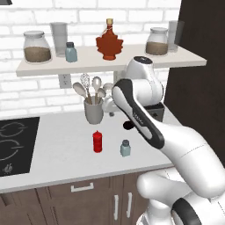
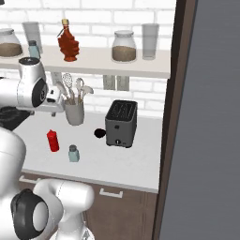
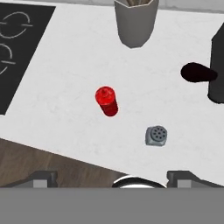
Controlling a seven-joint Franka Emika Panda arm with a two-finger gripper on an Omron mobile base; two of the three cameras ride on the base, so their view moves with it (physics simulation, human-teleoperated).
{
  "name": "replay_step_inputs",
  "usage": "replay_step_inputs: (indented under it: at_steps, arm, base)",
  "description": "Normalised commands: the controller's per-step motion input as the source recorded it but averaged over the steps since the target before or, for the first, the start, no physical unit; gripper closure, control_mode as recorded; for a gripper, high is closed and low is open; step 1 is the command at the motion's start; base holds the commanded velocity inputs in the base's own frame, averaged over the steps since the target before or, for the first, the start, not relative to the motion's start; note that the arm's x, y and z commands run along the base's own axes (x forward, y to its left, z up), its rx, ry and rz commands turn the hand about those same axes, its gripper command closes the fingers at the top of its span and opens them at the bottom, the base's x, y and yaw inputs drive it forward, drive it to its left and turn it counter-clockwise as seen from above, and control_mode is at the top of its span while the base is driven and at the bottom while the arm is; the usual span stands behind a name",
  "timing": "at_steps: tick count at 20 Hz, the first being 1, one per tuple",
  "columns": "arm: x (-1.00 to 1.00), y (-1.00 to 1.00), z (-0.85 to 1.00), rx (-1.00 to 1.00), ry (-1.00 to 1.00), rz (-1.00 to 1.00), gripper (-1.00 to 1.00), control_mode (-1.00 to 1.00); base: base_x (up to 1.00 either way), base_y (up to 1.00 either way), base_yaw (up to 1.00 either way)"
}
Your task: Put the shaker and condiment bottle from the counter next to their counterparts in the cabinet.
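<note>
**A:** Since nothing has been lifted yet, log positions first. Where do the two items sit?

**B:** Both upright on the counter (image 1: 57, 149), near its front edge. Red bottle (image 1: 97, 141) stands left of the shaker (image 1: 125, 148), close but apart. Utensil cup (image 1: 93, 111) behind them, toaster (image 2: 121, 123) off to the right, stovetop (image 1: 15, 145) to the left.

**A:** And the gripper?

**B:** In the hand view, the gripper (image 3: 113, 179) looks almost straight down. Two fingertips (image 3: 41, 178) show at the bottom, spread wide, nothing between them. Empty, as far as I can judge.

**A:** Which item lies closer to it?

**B:** In that view the shaker (image 3: 156, 135) sits just ahead of the fingertips, offset toward the right-hand one. The red bottle (image 3: 106, 100) is further ahead, nearer the midline. Both are seen from on top: the shaker's perforated cap faces the camera, the bottle leans slightly in perspective. Long axes vertical, so a descent from above meets the caps first.

**A:** Destination?

**B:** The shelf (image 1: 132, 61) above, against the brick. Second shaker (image 1: 70, 52) stands toward the left, beside a glass (image 1: 59, 38) and jar (image 1: 37, 46). Maple-leaf bottle (image 1: 109, 43) near the middle.

**A:** Next move, your guess?

**B:** Shift toward one item, then drop. The shaker looks the shorter reach.
</note>
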Motion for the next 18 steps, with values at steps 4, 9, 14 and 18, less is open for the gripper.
replay_step_inputs:
  at_steps: [4,9,14,18]
  arm:
    - [0.0,0.39,-0.11,0.0,0.0,0.04,-1.0,-1.0]
    - [0.0,0.17,-0.27,0.0,0.0,0.01,-1.0,-1.0]
    - [0.0,0.02,-0.56,-0.01,0.03,0.02,-1.0,-1.0]
    - [0.0,0.18,-0.12,0.02,0.0,0.0,-1.0,-1.0]
  base:
    - [0.0,0.0,0.0]
    - [0.0,0.0,0.0]
    - [0.0,0.0,0.0]
    - [0.0,0.0,0.0]
